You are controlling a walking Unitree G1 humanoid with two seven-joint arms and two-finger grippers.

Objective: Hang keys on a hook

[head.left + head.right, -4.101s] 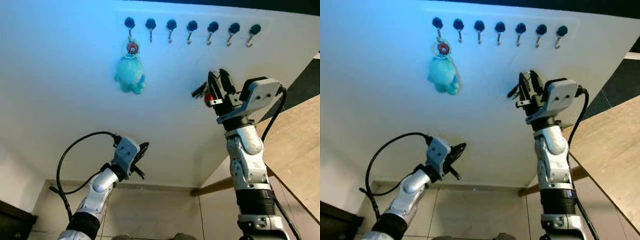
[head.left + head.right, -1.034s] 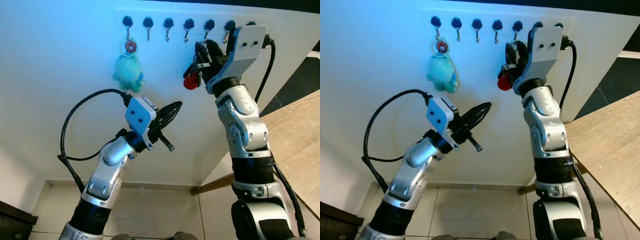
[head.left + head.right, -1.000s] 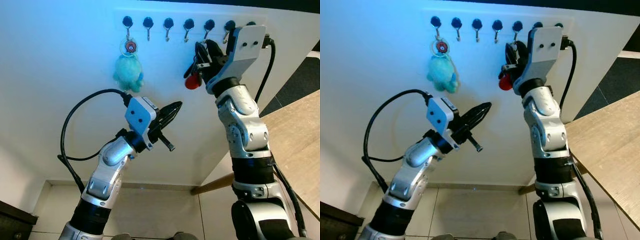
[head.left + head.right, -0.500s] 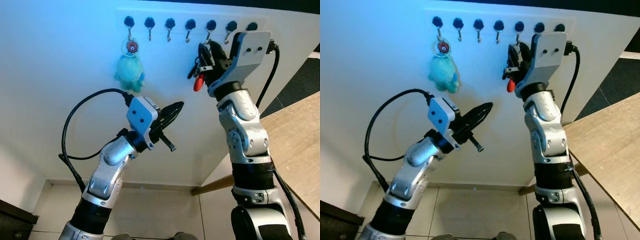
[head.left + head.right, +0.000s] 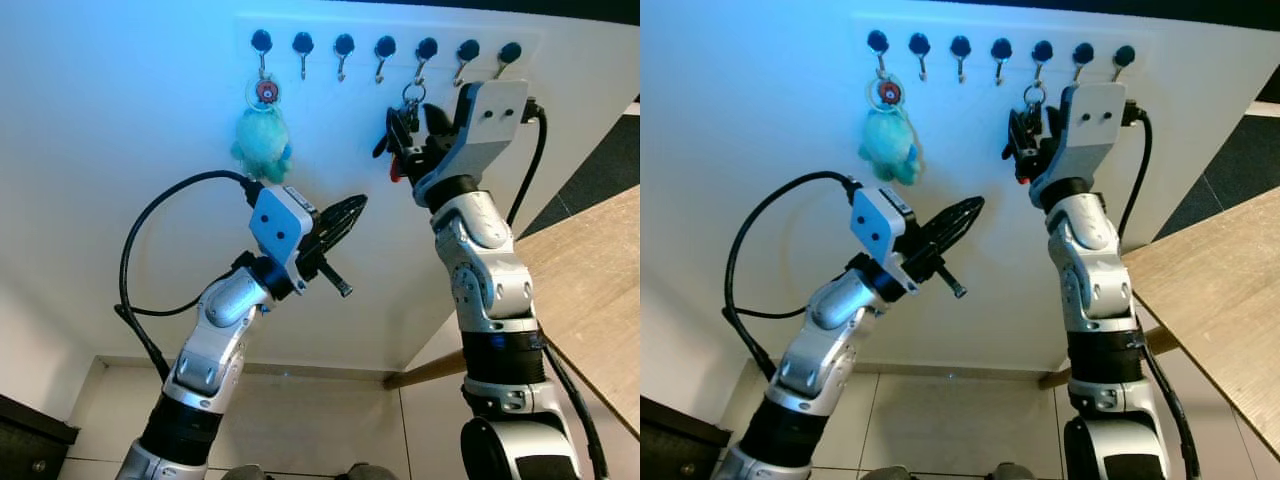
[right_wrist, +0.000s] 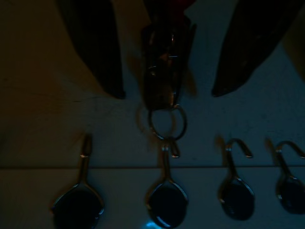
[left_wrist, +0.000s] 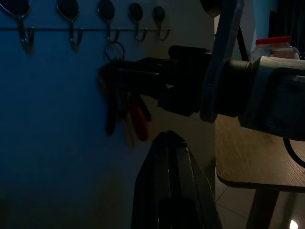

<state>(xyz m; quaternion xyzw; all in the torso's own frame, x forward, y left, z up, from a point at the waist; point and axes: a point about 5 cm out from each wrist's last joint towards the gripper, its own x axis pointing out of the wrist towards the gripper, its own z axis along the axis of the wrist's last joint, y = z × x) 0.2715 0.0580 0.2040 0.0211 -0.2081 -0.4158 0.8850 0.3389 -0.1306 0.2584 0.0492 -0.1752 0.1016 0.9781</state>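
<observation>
Apparently the hanging step is nearly done: near the upper centre the keys (image 5: pixel 402 140) dangle by their ring from the fifth hook (image 5: pixel 424 62), flanked by the parted fingers of the right gripper (image 5: pixel 415 140), so a clean retreat is called for. The left gripper (image 5: pixel 338 222) is held mid-frame, fingers together. A white wall (image 5: pixel 120 130), tiled floor (image 5: pixel 300 420) and wooden table (image 5: pixel 590 290) at right are seen.

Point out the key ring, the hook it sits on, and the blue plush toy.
key ring (image 6: pixel 166 123), right wrist view, on the metal loop
hook (image 5: pixel 421 70), left eye view, on its shank
blue plush toy (image 5: pixel 262 145), left eye view, on its body
</observation>
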